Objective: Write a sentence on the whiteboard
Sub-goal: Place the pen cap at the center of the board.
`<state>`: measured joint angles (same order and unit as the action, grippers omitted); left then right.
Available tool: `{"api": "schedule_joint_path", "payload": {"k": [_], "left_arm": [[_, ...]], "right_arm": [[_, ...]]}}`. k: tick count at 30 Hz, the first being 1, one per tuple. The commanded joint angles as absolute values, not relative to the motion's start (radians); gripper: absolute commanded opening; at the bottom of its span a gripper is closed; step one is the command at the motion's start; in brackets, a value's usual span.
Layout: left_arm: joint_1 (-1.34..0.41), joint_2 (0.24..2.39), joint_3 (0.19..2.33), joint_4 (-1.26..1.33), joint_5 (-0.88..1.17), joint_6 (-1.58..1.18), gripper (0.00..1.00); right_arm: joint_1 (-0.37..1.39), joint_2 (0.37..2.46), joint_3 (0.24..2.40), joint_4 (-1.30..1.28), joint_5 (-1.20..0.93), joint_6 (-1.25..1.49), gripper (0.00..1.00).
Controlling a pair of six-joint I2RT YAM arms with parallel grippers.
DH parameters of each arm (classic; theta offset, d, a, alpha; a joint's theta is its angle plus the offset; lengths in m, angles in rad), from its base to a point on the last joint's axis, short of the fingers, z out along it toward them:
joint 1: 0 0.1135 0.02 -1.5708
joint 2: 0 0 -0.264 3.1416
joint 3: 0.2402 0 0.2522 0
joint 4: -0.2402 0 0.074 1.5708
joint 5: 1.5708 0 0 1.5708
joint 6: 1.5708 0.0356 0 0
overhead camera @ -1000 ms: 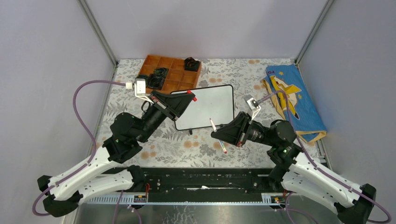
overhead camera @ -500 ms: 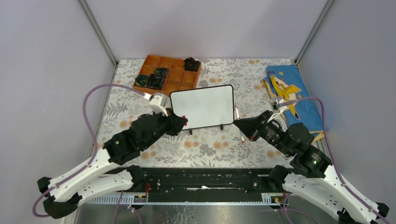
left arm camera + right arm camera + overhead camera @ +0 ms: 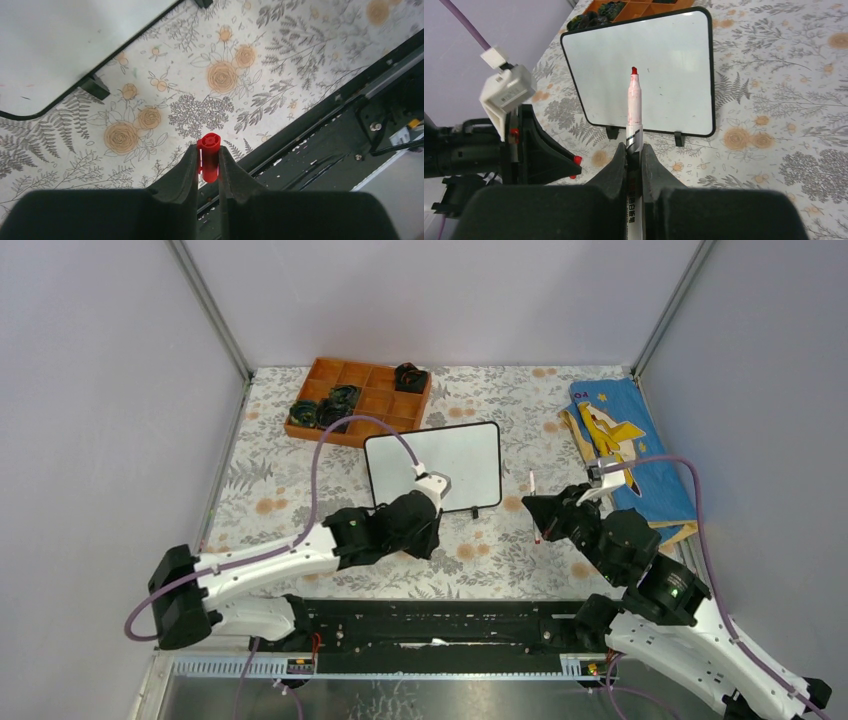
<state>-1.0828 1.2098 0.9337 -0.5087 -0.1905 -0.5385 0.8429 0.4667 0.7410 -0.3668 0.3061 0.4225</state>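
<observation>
My right gripper (image 3: 635,150) pinches the uncapped red marker (image 3: 633,105); my left gripper (image 3: 207,159) pinches its cap (image 3: 209,141). The whiteboard (image 3: 433,468) stands blank at the middle of the desk (image 3: 300,470), left of the marker tip and apart from it. For the sentence, I should bring the tip to the board's far left corner, press lightly, and park the left arm clear.

The table (image 3: 270,500) has a cover with grey leaves and orange flowers on it. Plain pale purple walls (image 3: 450,300) stand on three sides. Grey metal posts (image 3: 212,315) go up the two back corners. The light is soft.
</observation>
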Motion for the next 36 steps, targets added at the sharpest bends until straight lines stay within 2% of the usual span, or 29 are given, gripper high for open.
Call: {"api": "schedule_joint_path", "payload": {"k": [1,15,36], "left_arm": [[-1.104,1.289,0.961,-0.482,-0.197,-0.501,0.00],[-1.105,1.520,0.964,-0.385,-0.143,-0.496,0.00],[-1.106,1.689,0.956,-0.313,-0.158,-0.490,0.00]], "right_arm": [[0.847,0.437,0.744,-0.376,0.384,0.400,0.00],[0.847,0.400,0.744,-0.416,0.379,0.418,0.00],[0.846,0.414,0.743,-0.402,0.346,0.439,0.00]]}}
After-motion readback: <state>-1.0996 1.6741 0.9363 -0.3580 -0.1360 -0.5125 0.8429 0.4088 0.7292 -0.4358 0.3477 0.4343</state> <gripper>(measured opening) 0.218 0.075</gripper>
